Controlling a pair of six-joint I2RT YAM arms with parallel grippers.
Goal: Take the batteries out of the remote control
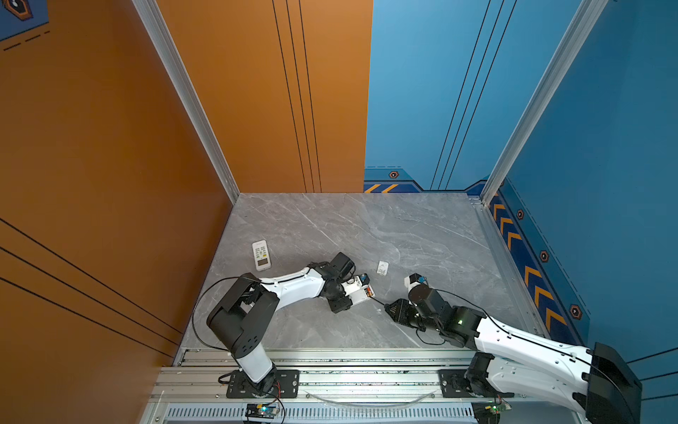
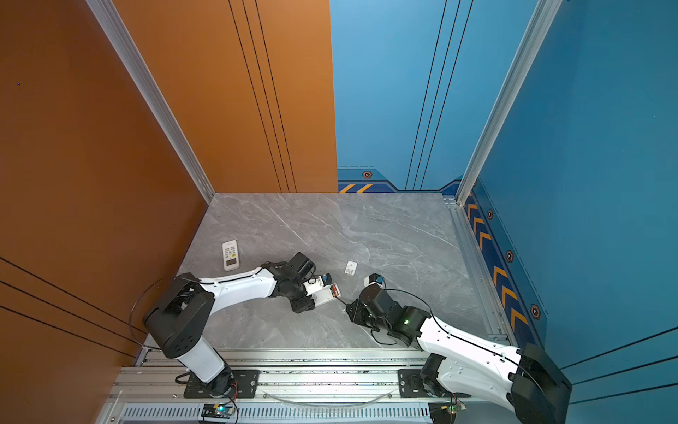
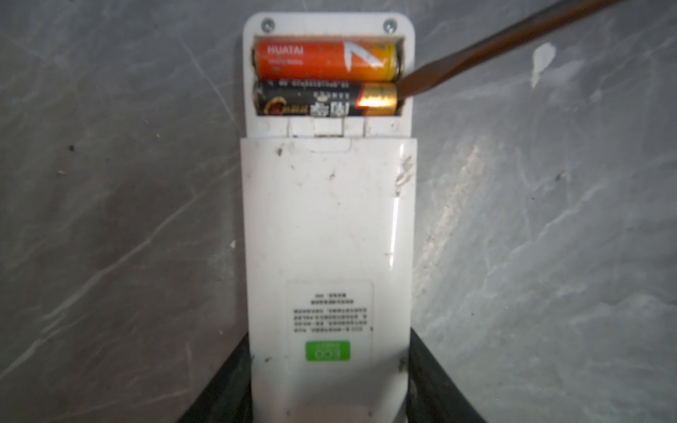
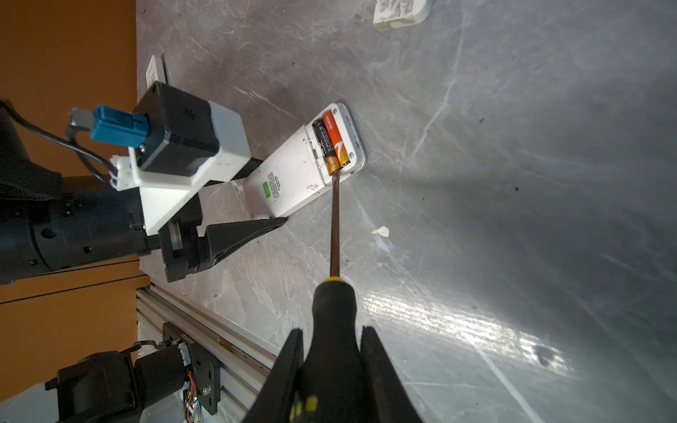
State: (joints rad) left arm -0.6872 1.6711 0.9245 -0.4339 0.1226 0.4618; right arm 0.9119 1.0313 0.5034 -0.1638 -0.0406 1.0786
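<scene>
On the grey table (image 1: pixel 403 235), your left gripper (image 3: pixel 329 381) was clamped across the remote control (image 3: pixel 329 219), which lay back-up, open compartment end toward the right arm. Your right gripper (image 4: pixel 331 344) was closed on the screwdriver (image 4: pixel 334 227). The orange battery (image 3: pixel 322 60) and black battery (image 3: pixel 322 99) sat side by side, crosswise in the compartment, blade tip at the black one's gold end.

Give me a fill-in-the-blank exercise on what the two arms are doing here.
The right gripper is shut on the handle of a ____.
The tool's tip meets the gold end of the ____ battery, beside the orange battery.
The open compartment of the remote clamped in the left gripper holds ____ batteries.
Missing words: screwdriver; black; two.
</scene>
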